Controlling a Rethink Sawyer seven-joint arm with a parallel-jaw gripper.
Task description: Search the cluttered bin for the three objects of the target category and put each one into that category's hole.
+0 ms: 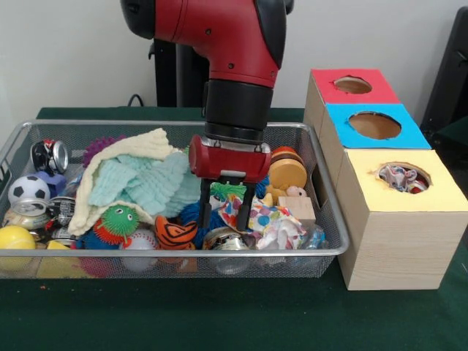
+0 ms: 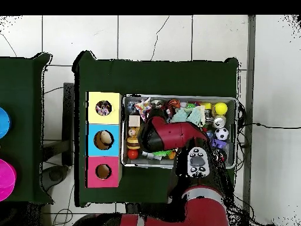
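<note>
Red and black arm reached down into the wire mesh bin [image 1: 322, 164], its red gripper [image 1: 221, 207] set low over the clutter near the bin's middle. Two dark fingers [image 1: 204, 208] stood fully apart, tips down among the toys beside a green spiky toy [image 1: 227, 191]; whether they gripped anything could not be made out. Pale green and cream knitted cloths [image 1: 142, 179] lay heaped just beside the gripper. A patterned crumpled cloth [image 1: 267, 221] sat in front, near an orange tiger-striped toy [image 1: 175, 233]. Beside the bin stood a wooden box with three holes: red panel [image 1: 351, 85], blue panel [image 1: 374, 125], yellow panel [image 1: 404, 178]. Crumpled fabric [image 1: 401, 177] showed inside the yellow hole
</note>
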